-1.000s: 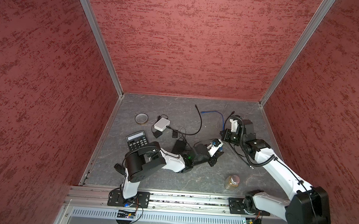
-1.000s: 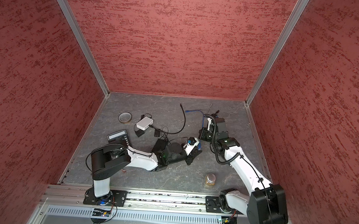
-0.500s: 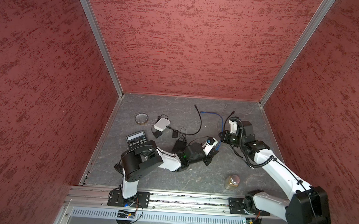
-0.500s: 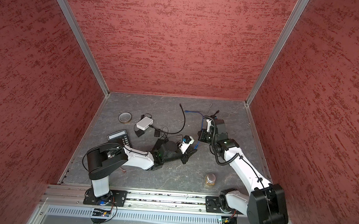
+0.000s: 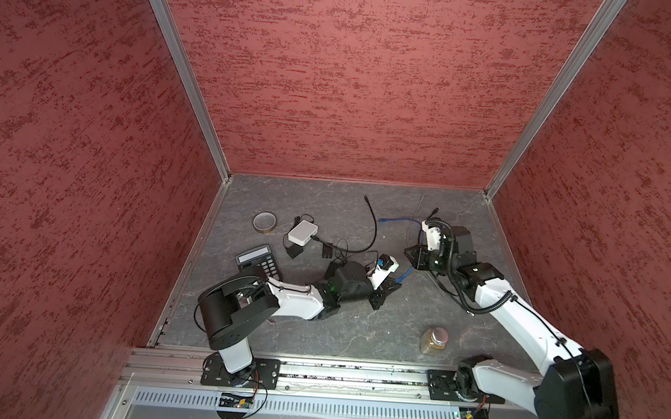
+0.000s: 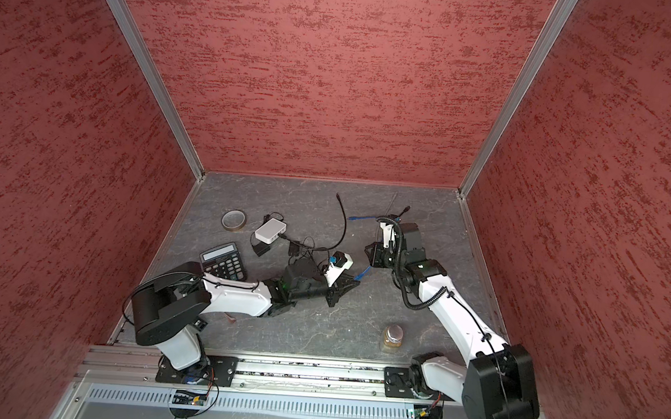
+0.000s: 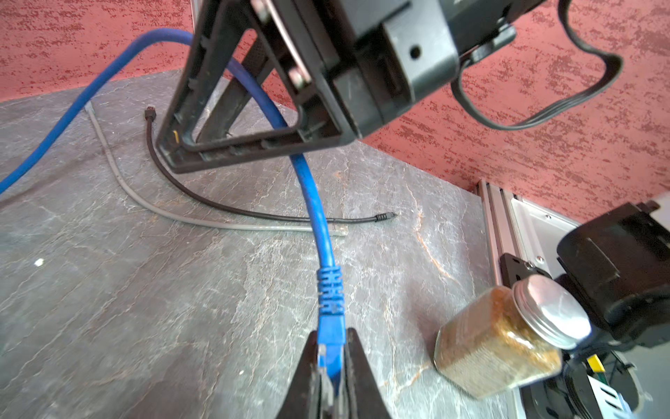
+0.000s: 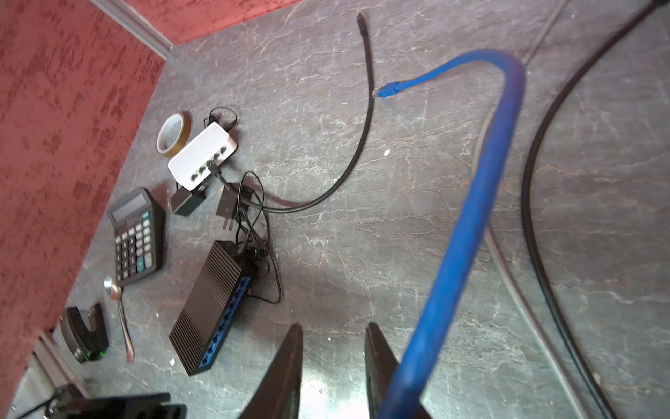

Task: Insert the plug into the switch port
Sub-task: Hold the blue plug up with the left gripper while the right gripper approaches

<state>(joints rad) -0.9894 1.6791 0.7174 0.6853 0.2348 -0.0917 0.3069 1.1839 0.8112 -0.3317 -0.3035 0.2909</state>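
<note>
Bench [image 8: 362, 254]: grey stone.
Black network switch [image 8: 210, 308]: flat, ahead of my right gripper [image 8: 334, 328], whose jaws stand narrowly apart, empty.
Blue Ethernet cable [image 8: 471, 217]: beside that gripper.
Plug [image 7: 330, 321]: pinched in my left gripper [image 7: 331, 337].

One white switch [image 8: 201, 157], one black switch [image 8: 208, 308], one calculator [image 8: 136, 235], tape roll [image 8: 185, 134], jar [image 7: 500, 348], spoon [image 8: 121, 323]; perhaps four cables [image 8: 471, 217].

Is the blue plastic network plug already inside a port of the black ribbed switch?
No, the left wrist view shows the left gripper pinching the blue plug over bare grey table, outside any port.
</note>
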